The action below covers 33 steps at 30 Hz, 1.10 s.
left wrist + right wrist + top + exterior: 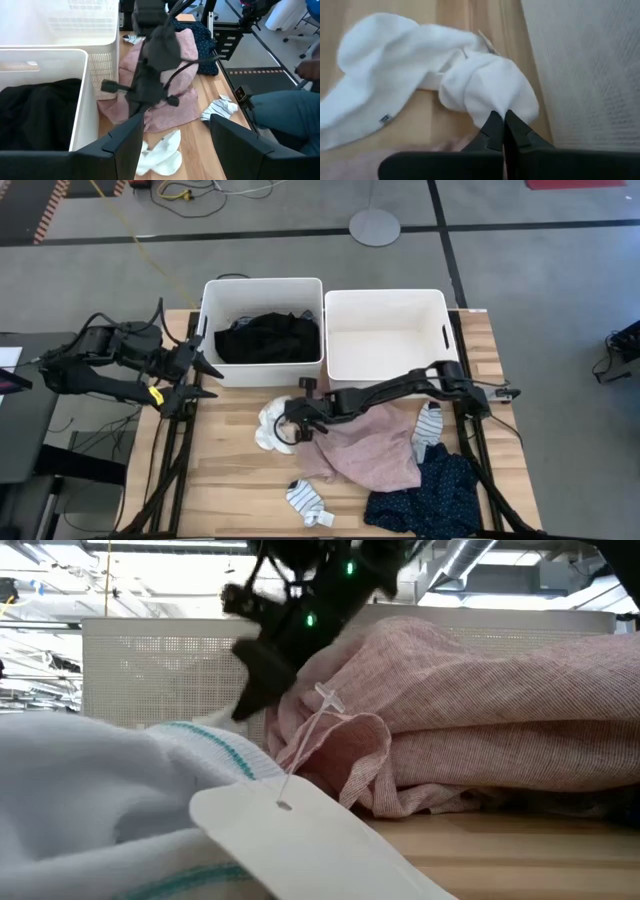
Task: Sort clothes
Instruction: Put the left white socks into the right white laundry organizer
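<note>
A pair of white socks (270,427) lies on the table in front of the left bin, and also shows in the right wrist view (420,75). My right gripper (292,416) reaches in from the right over the pink top (368,448), its fingers closed at the sock (503,118). My left gripper (205,378) hovers open and empty at the table's left edge, beside the left bin. The black top (268,337) lies in the left bin (215,290). A navy dotted piece (432,495) and two striped socks (308,500) (428,423) lie on the table. The plaid shirt shows in part behind the black top in the left bin. My right gripper pinches a bulged fold of the white sock (492,95) between its two fingertips, at the sock's end nearest the bin. The fingers slant down from the table's right side. The rest of the sock lies slack on the table.
The right white bin (385,330) stands beside the left one at the table's far edge. A white tag (290,830) on a string lies near the low camera. A person's leg (285,110) shows beyond the table's near side.
</note>
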Each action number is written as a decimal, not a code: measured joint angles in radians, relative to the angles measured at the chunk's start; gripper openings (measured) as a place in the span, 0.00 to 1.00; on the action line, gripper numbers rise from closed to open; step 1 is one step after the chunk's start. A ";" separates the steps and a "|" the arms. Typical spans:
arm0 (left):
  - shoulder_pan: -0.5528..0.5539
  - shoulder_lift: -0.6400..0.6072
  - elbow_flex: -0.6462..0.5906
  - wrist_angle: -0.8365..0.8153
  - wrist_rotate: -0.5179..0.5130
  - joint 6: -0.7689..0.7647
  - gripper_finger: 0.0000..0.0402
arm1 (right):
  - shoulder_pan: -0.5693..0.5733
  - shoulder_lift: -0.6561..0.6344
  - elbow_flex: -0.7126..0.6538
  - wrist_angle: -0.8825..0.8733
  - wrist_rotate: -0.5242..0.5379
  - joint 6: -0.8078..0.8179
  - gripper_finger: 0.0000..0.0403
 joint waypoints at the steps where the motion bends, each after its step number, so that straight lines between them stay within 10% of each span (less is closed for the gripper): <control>1: 0.000 0.000 0.000 -0.001 0.001 -0.001 0.55 | 0.009 -0.003 0.019 -0.004 0.007 -0.013 0.01; 23: -0.100 0.000 0.000 0.044 0.015 -0.010 0.55 | 0.221 -0.013 0.761 -0.607 0.517 -0.335 0.00; 33: -0.160 -0.001 -0.104 0.097 0.005 -0.040 0.55 | 0.202 -0.282 0.728 -0.714 0.578 -0.263 0.00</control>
